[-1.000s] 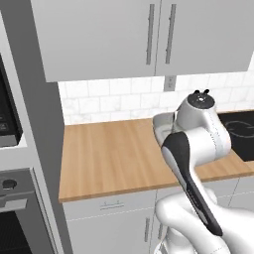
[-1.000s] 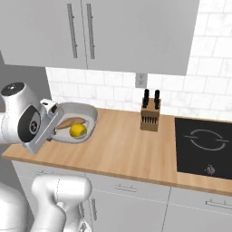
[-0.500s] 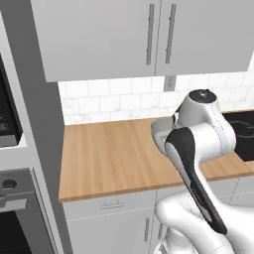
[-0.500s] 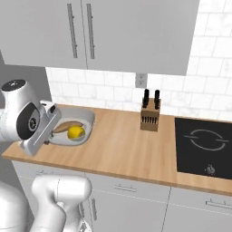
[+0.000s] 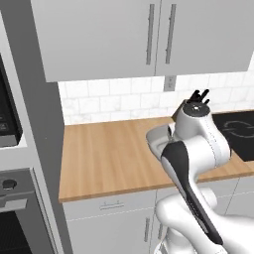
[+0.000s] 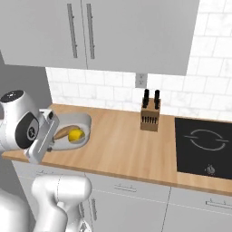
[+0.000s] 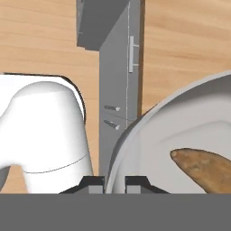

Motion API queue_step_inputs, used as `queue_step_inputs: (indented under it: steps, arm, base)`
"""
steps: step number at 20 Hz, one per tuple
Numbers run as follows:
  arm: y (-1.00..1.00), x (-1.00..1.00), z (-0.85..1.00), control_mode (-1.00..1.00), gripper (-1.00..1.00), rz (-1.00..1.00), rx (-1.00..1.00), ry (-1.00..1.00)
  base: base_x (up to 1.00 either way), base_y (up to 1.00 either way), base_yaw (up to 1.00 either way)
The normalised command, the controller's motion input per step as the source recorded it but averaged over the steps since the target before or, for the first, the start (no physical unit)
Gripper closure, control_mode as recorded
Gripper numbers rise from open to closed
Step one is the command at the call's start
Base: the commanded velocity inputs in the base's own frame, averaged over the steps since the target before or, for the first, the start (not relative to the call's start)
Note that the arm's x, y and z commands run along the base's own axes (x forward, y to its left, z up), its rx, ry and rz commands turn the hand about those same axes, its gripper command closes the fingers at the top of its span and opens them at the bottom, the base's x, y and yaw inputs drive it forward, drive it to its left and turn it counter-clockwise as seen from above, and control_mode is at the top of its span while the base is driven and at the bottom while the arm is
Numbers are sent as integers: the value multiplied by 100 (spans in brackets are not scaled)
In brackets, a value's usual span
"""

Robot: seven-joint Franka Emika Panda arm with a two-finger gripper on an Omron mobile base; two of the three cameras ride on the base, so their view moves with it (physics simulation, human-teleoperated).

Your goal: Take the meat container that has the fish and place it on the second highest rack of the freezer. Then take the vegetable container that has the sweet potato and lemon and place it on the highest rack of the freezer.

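The gripper (image 7: 113,182) pinches the rim of the vegetable container (image 6: 80,122); this light, stiff bowl could spill its sweet potato (image 7: 205,168) and lemon (image 6: 75,134) if tilted.

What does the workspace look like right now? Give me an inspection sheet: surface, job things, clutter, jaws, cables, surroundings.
Surface: wooden counter, mostly bare.
Job things: grey container at the counter's left end, holding the lemon and sweet potato.
Clutter: knife block upright by the tiled wall.
Jaws: gripper shut on the container's rim, one fingertip either side of it.
Cables: nothing seen.
Surroundings: black cooktop set into the counter to the right, grey wall cabinets above, drawers below, built-in oven to the left.
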Motion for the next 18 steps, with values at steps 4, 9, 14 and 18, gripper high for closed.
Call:
queue_step_inputs:
  steps: [4,9,14,18]
  arm:
    - [0,0,0,-100,100,0,0,0]
    - [0,-19,0,-100,100,0,0,0]
    - [0,0,0,100,100,0,0,0]
    - [0,0,0,100,100,0,0,0]
  base:
    - [0,0,0]
    - [0,0,0]
    - [-57,5,20]
    - [-57,30,47]
